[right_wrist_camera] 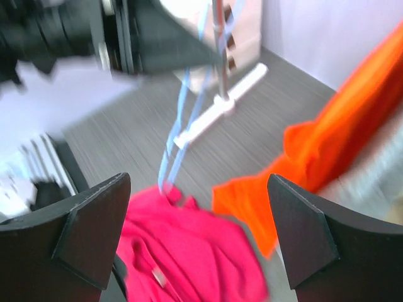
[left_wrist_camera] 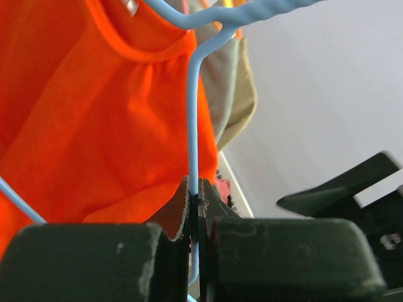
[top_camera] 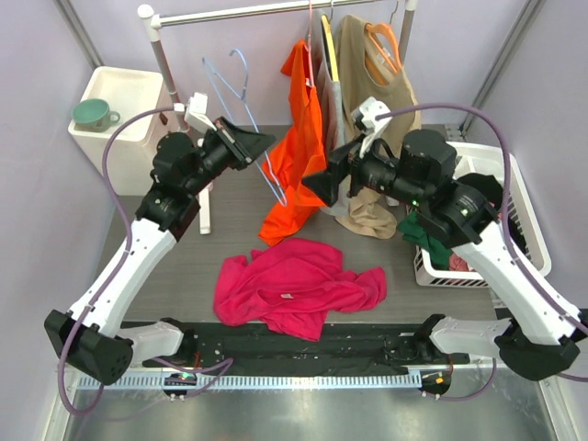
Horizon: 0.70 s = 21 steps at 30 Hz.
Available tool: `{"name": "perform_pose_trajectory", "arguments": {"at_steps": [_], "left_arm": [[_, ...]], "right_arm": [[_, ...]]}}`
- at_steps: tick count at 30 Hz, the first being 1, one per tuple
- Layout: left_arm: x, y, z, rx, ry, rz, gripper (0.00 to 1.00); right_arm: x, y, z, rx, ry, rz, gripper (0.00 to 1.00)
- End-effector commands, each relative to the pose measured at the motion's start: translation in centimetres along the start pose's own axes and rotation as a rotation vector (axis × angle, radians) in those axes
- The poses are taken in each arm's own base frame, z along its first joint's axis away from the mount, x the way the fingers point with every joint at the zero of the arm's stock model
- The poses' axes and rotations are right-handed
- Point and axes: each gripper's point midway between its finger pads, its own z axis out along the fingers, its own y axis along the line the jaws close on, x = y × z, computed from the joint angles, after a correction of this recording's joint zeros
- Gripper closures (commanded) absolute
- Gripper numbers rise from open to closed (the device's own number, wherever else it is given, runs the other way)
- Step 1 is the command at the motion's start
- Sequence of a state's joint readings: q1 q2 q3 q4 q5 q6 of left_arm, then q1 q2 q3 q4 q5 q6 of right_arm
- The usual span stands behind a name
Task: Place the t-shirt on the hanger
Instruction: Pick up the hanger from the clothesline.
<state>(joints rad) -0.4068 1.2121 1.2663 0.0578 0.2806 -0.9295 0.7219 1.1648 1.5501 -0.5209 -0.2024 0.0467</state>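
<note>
Fingers (left_wrist_camera: 94, 261) of the left gripper (top_camera: 260, 144) are pressed together on the hanger (left_wrist_camera: 192, 126) – the left wrist view shows the thin light-blue wire running straight up out of the closed jaws, with no gap on either side of it. From above, the hanger hangs in the air off that gripper, tilted, its hook uppermost and below the clothes rail (top_camera: 266, 11), its lowest corner in front of the hem of the orange t-shirt (top_camera: 299, 138) that hangs from the rail.

Opposite, the right gripper (right_wrist_camera: 195, 189) is raised above the table (top_camera: 184, 266) with its fingers spread wide and nothing between them; it points towards the left gripper and the blue wire, near them but apart. Its own camera is blurred, so fine detail there cannot be made out.

Below both grippers the t-shirt (top_camera: 294, 285) lies crumpled on the grey table top, between the two arms and close to the near edge, a small white label showing on the magenta fabric. Neither gripper touches it, and the hanger's low corner is clear of it in the top view.

Further along the rail a beige garment (top_camera: 377, 101) hangs on an orange hanger (top_camera: 386, 41), beside a yellow hanger (top_camera: 328, 46). A white basket (top_camera: 528, 230) stands at the right – green cloth (top_camera: 423, 234) spilling over its rim – and a green mug (top_camera: 92, 114) sits on a white cabinet (top_camera: 129, 92) at the far left
</note>
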Motion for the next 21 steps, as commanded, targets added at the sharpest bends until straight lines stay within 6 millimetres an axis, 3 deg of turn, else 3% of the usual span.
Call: {"name": "perform_pose_trajectory", "arguments": {"at_steps": [1, 2, 3, 7, 13, 15, 18, 19, 21], "left_arm": [[1.3, 2.1, -1.1, -0.108, 0.025, 0.029, 1.00], [1.5, 2.2, -1.4, -0.115, 0.033, 0.033, 1.00], [1.6, 2.2, -1.5, -0.116, 0.038, 0.036, 1.00], [2.1, 2.2, -2.2, -0.112, 0.054, 0.049, 1.00], [2.9, 2.3, -2.3, -0.108, 0.075, 0.044, 0.99], [3.1, 2.3, -2.3, -0.107, 0.080, 0.044, 0.99], [3.2, 2.3, -2.4, -0.105, 0.079, 0.046, 0.95], [3.3, 2.4, -2.5, -0.108, 0.081, 0.046, 0.92], [3.3, 2.3, -2.6, -0.107, 0.081, 0.047, 0.87]], "right_arm": [[-3.9, 1.8, 4.7, -0.101, -0.140, 0.148, 0.06], [-4.4, 2.0, 5.2, -0.110, -0.135, 0.145, 0.06], [-3.2, 2.1, 6.9, -0.116, -0.097, 0.152, 0.06], [-0.9, 2.4, 8.9, -0.123, -0.040, 0.139, 0.06], [3.6, 3.3, 11.2, -0.137, 0.049, 0.106, 0.10], [4.2, 3.8, 11.7, -0.153, 0.064, 0.110, 0.14], [4.7, 4.5, 12.6, -0.192, 0.075, 0.125, 0.26], [4.4, 4.7, 12.6, -0.203, 0.071, 0.125, 0.43], [4.8, 5.2, 12.6, -0.232, 0.088, 0.124, 0.61]]}}
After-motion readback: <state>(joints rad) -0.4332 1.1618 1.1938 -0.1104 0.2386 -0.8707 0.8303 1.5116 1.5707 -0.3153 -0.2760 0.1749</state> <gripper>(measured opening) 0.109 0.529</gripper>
